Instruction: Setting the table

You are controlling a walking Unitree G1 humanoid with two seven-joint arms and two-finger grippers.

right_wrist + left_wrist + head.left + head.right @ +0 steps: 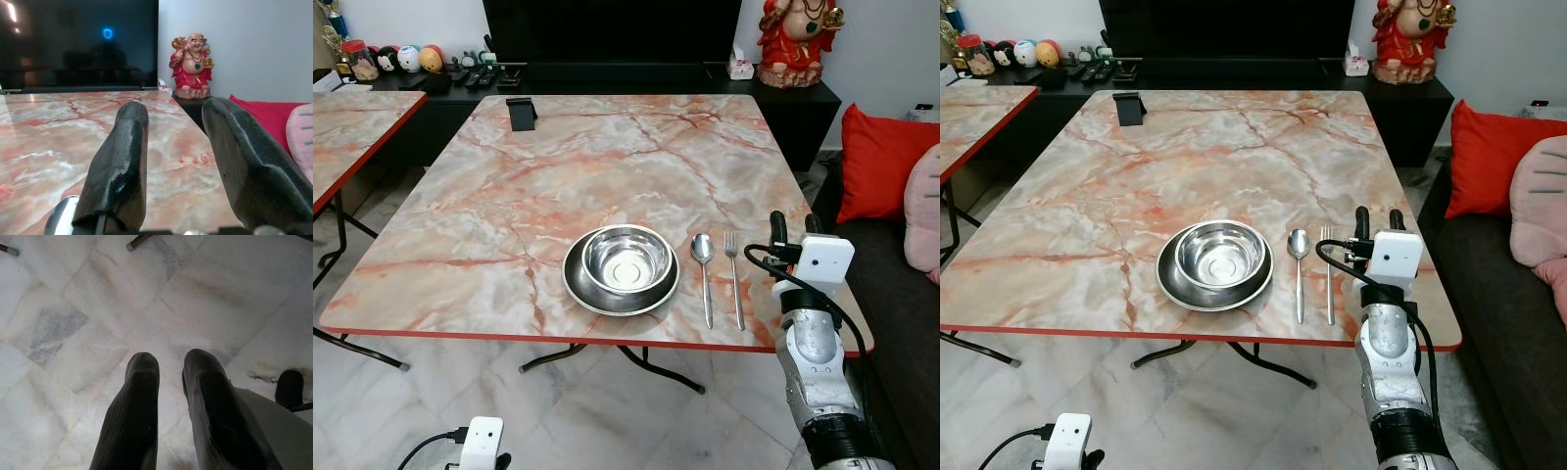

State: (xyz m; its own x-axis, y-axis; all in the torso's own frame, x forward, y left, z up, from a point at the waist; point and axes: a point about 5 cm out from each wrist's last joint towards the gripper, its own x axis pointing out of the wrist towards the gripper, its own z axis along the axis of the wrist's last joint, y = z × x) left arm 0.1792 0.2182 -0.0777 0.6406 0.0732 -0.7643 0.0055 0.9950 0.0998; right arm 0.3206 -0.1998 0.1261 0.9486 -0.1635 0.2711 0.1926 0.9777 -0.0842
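Right gripper [793, 227] hovers released, empty, just right of the fork [734, 277]; a sideways drift would pass well above it.

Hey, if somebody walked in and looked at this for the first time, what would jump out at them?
Probably the place setting near the front edge of the marble-patterned table: a steel bowl sitting in a steel plate, with a spoon and fork lying side by side to its right. Next, the right gripper raised at the table's right edge beside the fork, jaws open and empty, and the red laughing Buddha statue beyond the far corner.
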